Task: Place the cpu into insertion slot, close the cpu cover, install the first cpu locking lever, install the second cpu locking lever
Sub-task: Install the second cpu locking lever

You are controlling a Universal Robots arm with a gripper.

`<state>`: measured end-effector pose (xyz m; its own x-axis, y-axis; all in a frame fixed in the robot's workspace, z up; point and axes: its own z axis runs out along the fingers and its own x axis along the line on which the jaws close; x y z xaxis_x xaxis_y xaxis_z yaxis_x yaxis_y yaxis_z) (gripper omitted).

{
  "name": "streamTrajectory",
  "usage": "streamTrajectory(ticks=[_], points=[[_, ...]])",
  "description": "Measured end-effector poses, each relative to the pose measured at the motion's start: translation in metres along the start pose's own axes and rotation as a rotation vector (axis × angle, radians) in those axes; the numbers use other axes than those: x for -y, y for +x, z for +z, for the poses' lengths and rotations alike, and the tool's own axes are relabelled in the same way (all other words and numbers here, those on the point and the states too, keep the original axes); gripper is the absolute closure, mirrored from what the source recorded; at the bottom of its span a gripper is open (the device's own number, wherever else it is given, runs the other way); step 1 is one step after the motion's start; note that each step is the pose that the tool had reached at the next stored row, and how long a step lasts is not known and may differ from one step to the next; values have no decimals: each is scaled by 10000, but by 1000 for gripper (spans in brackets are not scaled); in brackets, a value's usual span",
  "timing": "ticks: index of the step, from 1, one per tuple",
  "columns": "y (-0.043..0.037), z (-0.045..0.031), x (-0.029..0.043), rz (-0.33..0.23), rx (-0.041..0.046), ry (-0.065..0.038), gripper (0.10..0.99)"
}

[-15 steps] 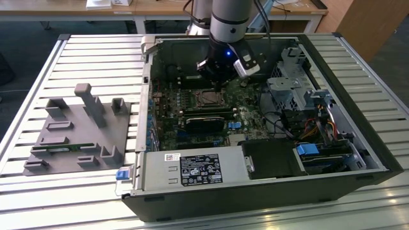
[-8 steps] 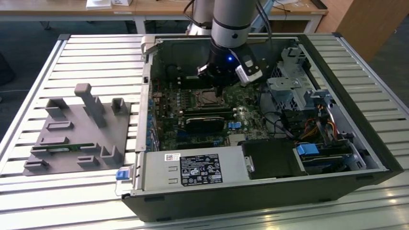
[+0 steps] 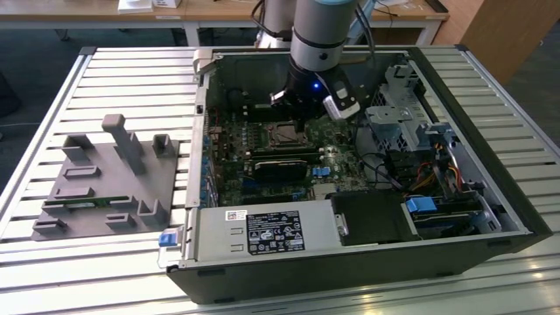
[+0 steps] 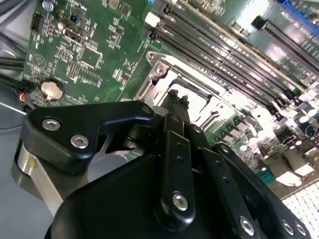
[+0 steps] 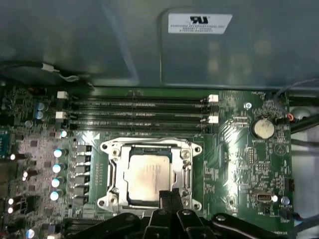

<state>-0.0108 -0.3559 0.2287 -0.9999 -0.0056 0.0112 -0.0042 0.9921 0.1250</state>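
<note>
The cpu point(image 5: 148, 177), a square chip with a pale silvery-tan face, sits in the insertion slot point(image 5: 112, 172) on the green board. The silvery cpu cover point(image 5: 149, 146) appears to lie flat as a frame around the chip. My gripper point(image 5: 169, 195) hangs just above the socket's edge, its two thin black fingers pressed together and holding nothing. In the second wrist view the gripper point(image 4: 177, 97) points at the bright metal socket frame point(image 4: 164, 67). In the exterior view the gripper point(image 3: 302, 115) hangs inside the open computer case, just above the insertion slot point(image 3: 282, 134).
Memory slots point(image 5: 139, 112) run beside the socket, and a coin battery point(image 5: 262, 128) lies on the board. A long black card point(image 3: 280, 167), a power supply point(image 3: 262, 233) and a drive cage point(image 3: 402, 118) crowd the case. A grey fixture block point(image 3: 105, 177) stands at the exterior view's left.
</note>
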Motion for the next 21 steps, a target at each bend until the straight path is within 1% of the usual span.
streamTrajectory(ticks=[2, 9, 12, 13, 15, 20, 21], points=[[0, -4, 29, 1, -3, 1, 980], [1, -15, 168, -17, -20, 0, 980], [17, -18, 204, -15, -22, 1, 980], [37, -18, 211, -16, -23, 1, 980], [102, -18, 220, -17, -22, 1, 980], [324, -15, 228, -16, -22, 1, 980], [339, -13, 227, -16, -20, -1, 980]])
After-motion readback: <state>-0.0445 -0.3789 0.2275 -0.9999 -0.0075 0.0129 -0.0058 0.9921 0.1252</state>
